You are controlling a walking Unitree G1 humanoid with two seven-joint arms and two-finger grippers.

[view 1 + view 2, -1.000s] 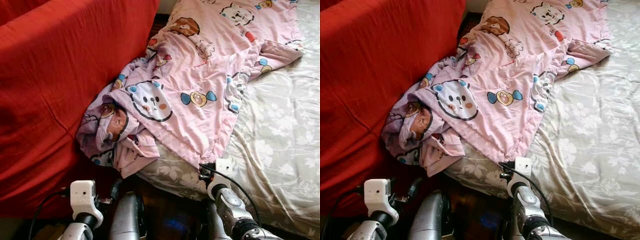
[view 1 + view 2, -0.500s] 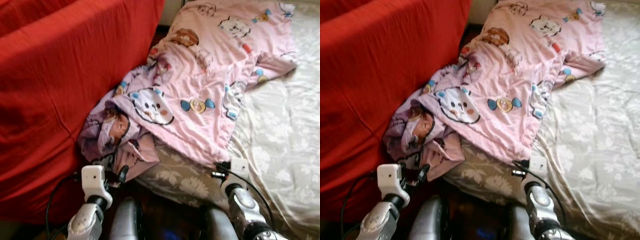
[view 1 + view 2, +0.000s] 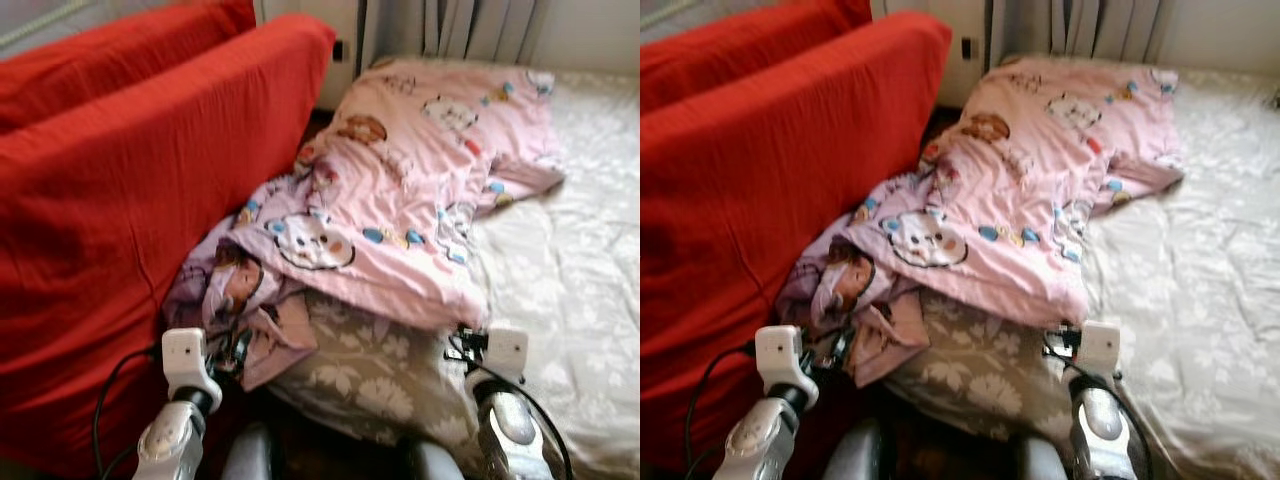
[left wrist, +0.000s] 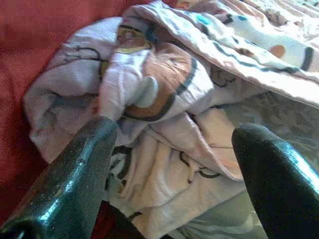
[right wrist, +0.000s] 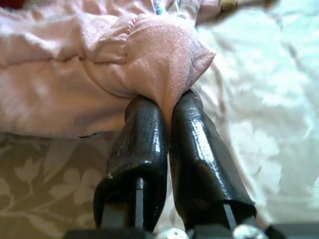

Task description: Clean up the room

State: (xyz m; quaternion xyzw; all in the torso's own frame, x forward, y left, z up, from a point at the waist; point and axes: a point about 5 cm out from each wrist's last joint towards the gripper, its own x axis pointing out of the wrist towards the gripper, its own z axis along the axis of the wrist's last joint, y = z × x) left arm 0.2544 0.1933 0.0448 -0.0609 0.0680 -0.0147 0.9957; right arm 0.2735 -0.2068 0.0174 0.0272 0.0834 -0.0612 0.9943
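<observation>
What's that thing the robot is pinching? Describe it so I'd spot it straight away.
On the bed, beside the red sofa, lies a pink quilt, its near edge pinched by the right gripper. Unlike the grey floral sheet beneath, it carries cartoon animals.

No readable text anywhere, pink quilt (image 3: 400,200) carries cartoon animal faces and candy prints but no words, floral bedsheet (image 3: 570,290) plain of lettering, red sofa (image 3: 120,200) bare of labels, no brand marks legible.
</observation>
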